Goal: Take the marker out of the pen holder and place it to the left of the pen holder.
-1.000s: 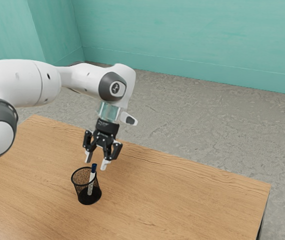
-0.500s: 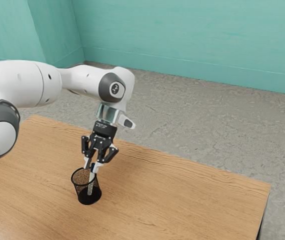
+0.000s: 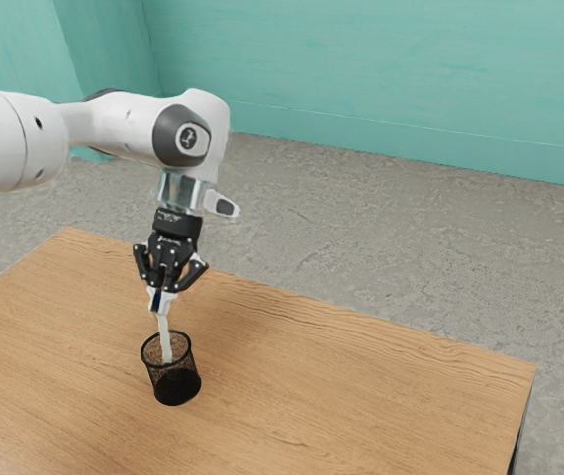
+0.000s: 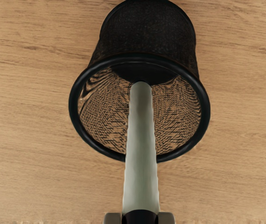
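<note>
Above the pen holder, my gripper (image 3: pixel 160 299) is shut on the blue-capped upper end of the white marker (image 3: pixel 166 341). The marker's lower end is at the mouth of the black mesh pen holder (image 3: pixel 176 384), which stands upright on the table. In the wrist view the marker (image 4: pixel 141 140) runs from the gripper (image 4: pixel 140 218), whose two fingertips press its dark cap from both sides, over the rim of the pen holder (image 4: pixel 205 109).
The wooden table (image 3: pixel 341 386) extends around the pen holder, with its far edge beyond the gripper. Grey floor (image 3: pixel 411 237) and a teal wall (image 3: pixel 361 79) lie behind.
First my gripper came down to the marker's top and closed on it. Since then the hand has risen and moved toward the exterior view's left, drawing the marker up; the pen holder stayed put.
</note>
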{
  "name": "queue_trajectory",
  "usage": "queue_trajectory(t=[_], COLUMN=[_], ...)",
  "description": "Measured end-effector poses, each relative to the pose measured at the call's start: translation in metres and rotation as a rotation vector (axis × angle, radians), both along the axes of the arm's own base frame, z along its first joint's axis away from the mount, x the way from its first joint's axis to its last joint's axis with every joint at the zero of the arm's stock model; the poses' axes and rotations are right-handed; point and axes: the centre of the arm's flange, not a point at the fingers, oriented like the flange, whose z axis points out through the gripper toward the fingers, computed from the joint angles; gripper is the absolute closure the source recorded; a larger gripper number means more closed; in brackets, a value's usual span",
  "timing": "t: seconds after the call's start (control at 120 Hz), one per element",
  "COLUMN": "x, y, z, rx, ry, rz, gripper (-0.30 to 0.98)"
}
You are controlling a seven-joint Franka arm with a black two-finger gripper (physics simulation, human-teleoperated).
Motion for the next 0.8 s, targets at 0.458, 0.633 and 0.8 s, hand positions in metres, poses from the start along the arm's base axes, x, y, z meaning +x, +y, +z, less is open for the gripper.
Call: queue_trajectory(t=[0.458, 0.633, 0.8], x=[-0.06, -0.064, -0.029], y=[0.163, 0.217, 0.213], z=[0.004, -0.098, -0.128], rx=[0.088, 0.143, 0.118], ry=[0.098, 0.332, 0.324], rz=[0.251, 0.333, 0.317], gripper=[0.79, 0.79, 0.77])
